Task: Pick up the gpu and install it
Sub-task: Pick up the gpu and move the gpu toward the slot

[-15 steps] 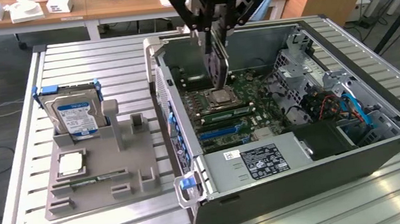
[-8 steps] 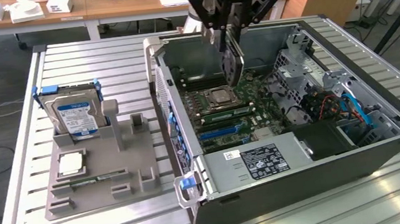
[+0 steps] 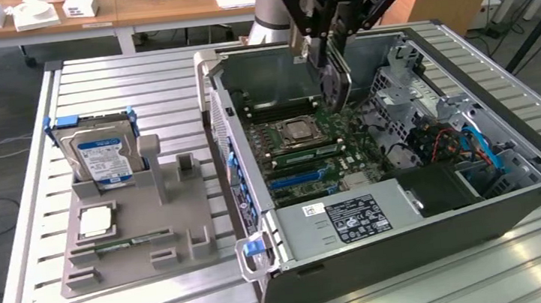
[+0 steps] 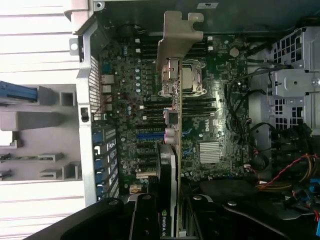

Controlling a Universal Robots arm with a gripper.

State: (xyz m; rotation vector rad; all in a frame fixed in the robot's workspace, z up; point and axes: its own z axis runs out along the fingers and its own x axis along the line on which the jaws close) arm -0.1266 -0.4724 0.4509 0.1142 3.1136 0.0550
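Note:
My gripper (image 3: pixel 331 36) hangs over the open computer case (image 3: pixel 518 208), shut on the gpu (image 3: pixel 338 80), a thin dark card held on edge and pointing down toward the motherboard (image 3: pixel 311 147). The card is clear of the board, above the area between the processor socket (image 3: pixel 298 130) and the case's back wall. In the wrist view the gpu (image 4: pixel 169 165) shows edge-on between my gripper's (image 4: pixel 170 217) black fingers (image 4: pixel 142 220), its grey metal bracket (image 4: pixel 176 40) at the far end. Blue expansion slots (image 4: pixel 150 135) lie on the board just beside the card's line.
A grey holder (image 3: pixel 125 257) on the exterior view's left carries a silver hard drive (image 3: pixel 99 154), a processor chip (image 3: pixel 94 221) and a memory stick (image 3: pixel 124 244). Inside the case sit the power supply (image 3: pixel 348 219), drive cages (image 3: pixel 415 91) and cables (image 3: pixel 461 143). The case stands on a slatted metal table (image 3: pixel 122 84).

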